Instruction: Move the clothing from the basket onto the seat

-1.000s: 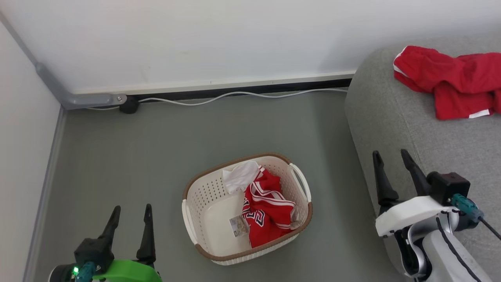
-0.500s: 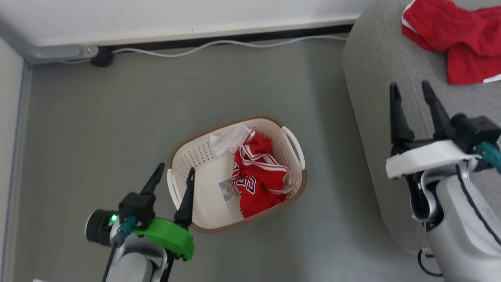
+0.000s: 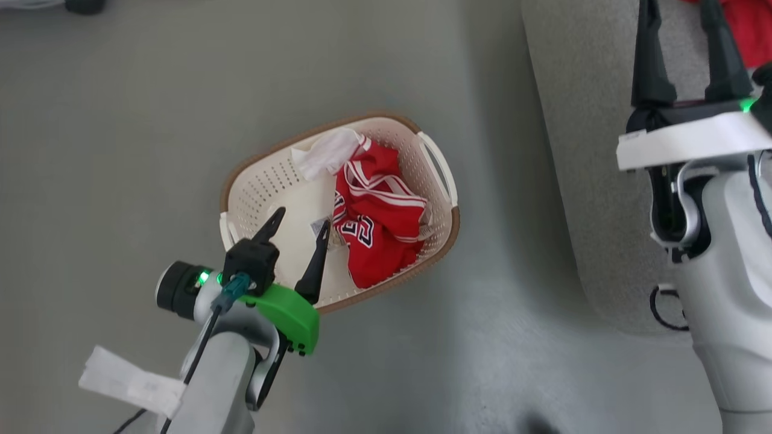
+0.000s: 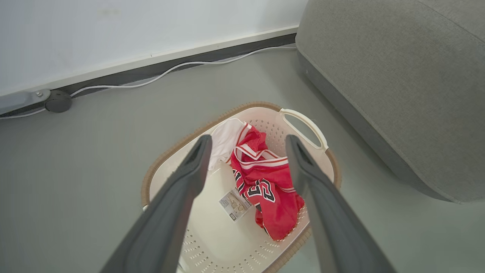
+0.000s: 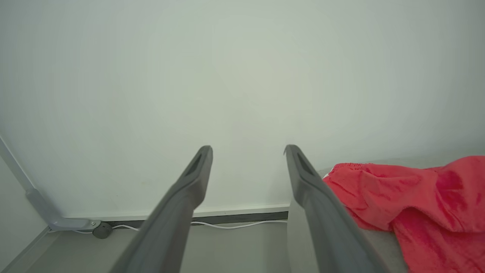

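Two spread, empty fingers of the left gripper [image 3: 303,217] hang over the cream perforated plastic basket [image 3: 259,181], the red white-trimmed jersey [image 3: 377,241] at their three o'clock, so a plunge might miss.

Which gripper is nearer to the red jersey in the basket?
Left. The left gripper hangs open over the basket, close beside the jersey. The right gripper, also open, is far off over the sofa.
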Controlling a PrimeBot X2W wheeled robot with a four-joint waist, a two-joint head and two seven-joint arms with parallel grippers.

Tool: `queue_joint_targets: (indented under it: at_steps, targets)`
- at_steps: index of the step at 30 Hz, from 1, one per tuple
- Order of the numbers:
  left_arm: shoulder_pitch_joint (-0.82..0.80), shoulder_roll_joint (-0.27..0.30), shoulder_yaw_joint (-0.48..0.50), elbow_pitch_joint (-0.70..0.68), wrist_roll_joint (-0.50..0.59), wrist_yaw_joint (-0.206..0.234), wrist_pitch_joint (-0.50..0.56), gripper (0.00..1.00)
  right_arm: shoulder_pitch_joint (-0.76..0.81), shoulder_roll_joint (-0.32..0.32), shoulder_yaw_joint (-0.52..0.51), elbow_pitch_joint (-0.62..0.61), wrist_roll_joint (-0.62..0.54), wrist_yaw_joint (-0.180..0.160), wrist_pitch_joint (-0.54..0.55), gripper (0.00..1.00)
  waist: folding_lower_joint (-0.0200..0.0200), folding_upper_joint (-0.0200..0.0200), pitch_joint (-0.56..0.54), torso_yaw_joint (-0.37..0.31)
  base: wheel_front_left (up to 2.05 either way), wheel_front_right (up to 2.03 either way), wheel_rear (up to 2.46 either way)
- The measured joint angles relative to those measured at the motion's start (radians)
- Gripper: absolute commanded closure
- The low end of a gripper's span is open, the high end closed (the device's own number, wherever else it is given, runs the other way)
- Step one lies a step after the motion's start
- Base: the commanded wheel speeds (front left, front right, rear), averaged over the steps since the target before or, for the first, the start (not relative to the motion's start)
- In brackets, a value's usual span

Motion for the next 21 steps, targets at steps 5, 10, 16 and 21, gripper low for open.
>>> queue_joint_targets:
  at_steps: [5,10,16,21]
  targets:
    - [-0.069,-0.004,-0.020,0.039,0.009,-0.008,0.008,0.00,-0.076,0.000,-0.003,-0.011,-0.001,0.001,0.003,0.00,0.0000,0.0000,0.071,-0.013,0.00,0.00,0.00]
    - [-0.136,-0.007,-0.043,0.080,0.014,-0.018,0.024,0.00,-0.142,0.002,0.002,-0.015,-0.006,0.010,0.005,0.00,0.0001,0.0000,0.143,-0.026,0.00,0.00,0.00]
    - [-0.204,-0.008,-0.069,0.123,0.048,-0.030,0.039,0.00,-0.230,0.015,0.015,-0.027,-0.009,0.019,0.008,0.00,0.0001,0.0000,0.228,-0.046,0.00,0.00,0.00]
    - [-0.281,-0.008,-0.089,0.150,0.067,-0.040,0.050,0.00,-0.285,0.018,0.013,-0.041,-0.009,0.020,0.008,0.00,0.0002,0.0000,0.299,-0.065,0.00,0.00,0.00]
